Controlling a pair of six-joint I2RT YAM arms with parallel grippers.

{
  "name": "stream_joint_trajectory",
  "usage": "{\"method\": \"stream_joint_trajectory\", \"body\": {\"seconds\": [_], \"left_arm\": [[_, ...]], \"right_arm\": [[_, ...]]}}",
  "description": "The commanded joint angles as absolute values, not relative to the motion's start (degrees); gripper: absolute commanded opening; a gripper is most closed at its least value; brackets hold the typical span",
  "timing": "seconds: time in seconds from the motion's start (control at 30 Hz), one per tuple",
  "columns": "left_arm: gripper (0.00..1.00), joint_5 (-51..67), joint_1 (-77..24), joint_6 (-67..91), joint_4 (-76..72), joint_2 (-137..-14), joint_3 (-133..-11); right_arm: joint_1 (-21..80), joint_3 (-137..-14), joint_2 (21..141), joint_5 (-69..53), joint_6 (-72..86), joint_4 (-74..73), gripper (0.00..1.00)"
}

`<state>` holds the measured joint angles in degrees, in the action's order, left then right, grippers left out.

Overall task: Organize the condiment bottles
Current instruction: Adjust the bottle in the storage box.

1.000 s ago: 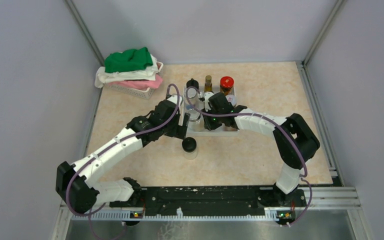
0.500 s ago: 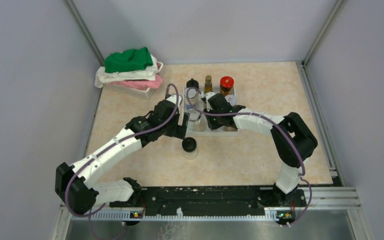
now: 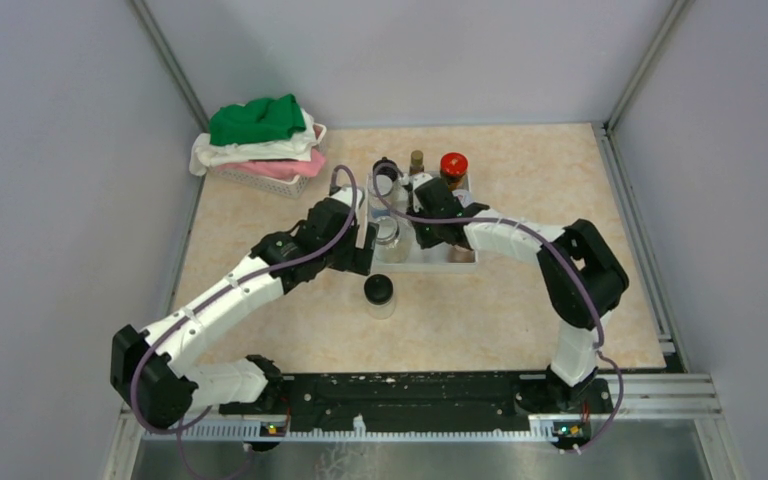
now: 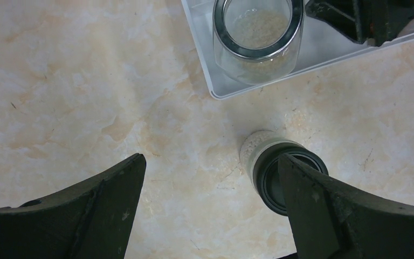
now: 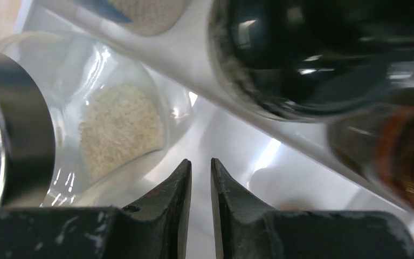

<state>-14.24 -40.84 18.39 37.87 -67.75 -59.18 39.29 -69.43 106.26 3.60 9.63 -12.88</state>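
- my left tool (image 4: 211, 162) is wide open and holds nothing. the left-hand finger hangs over bare bench (image 4: 86, 81), the right-hand one over part of the black-capped jar.
- the black-capped jar (image 4: 272, 172) is the one jar i see outside the tray (image 4: 329, 51). it stands on the bench, just short of the tray's near corner.
- from my left tool, the jar is not centred in the gap. it sits hard against the inner side of my right-hand finger, which partly hides it, and the space toward the other finger is bare.
- the jar looks upright, with its cap facing up at my wrist, so its long axis runs up and down. i judge that a grip from above would close across the cap or the glass just under it.
- the coming move turns on that offset. i would shift the left tool sideways toward its right-hand finger until the jar is centred, then lower it and close. dropping from here risks landing a finger on the cap and tipping the jar.
- ahead of the left tool, a silver-rimmed jar (image 4: 259, 40) with pale grains stands in the tray's near corner.
- my right tool (image 5: 200, 162) is nearly closed, with only a thin slit between the fingers and nothing in it. it is down among the jars in the tray, so the left arm is nearer the loose jar.
- beyond the right tool, on the tray's far step, stand a red-capped jar (image 3: 453, 163) and an amber bottle (image 3: 417, 160).
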Motion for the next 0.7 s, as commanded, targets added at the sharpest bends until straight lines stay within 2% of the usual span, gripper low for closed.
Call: {"method": "stream_joint_trajectory", "body": {"seconds": [0.0,0.17,0.37,0.4,0.47,0.6,0.67], "left_arm": [[0.99,-13.5,-39.5,16.7,32.5,-70.1,-61.1],[0.99,-10.0,-36.2,14.5,27.7,-74.9,-61.7],[0.99,-4.2,-30.0,12.2,23.8,-80.2,-63.0],[0.99,-3.0,-29.2,12.2,23.8,-81.0,-63.5],[0.99,-1.7,-28.2,12.1,24.0,-82.1,-64.3],[0.99,-0.4,-28.1,11.5,25.8,-83.3,-65.5],[0.99,0.5,-28.1,11.2,26.4,-83.5,-65.5]], "right_arm": [[36.3,-70.4,96.1,8.7,8.4,-11.9,0.2],[32.4,-70.2,87.8,12.9,6.7,-10.0,0.21],[27.4,-70.4,86.2,14.3,6.2,-8.5,0.22],[26.9,-70.2,86.5,14.2,6.0,-8.2,0.24],[26.3,-69.6,87.2,14.4,5.8,-7.5,0.34],[25.1,-67.8,87.7,14.0,5.9,-6.2,0.45],[24.8,-67.7,87.4,12.8,5.9,-6.8,0.45]]}}
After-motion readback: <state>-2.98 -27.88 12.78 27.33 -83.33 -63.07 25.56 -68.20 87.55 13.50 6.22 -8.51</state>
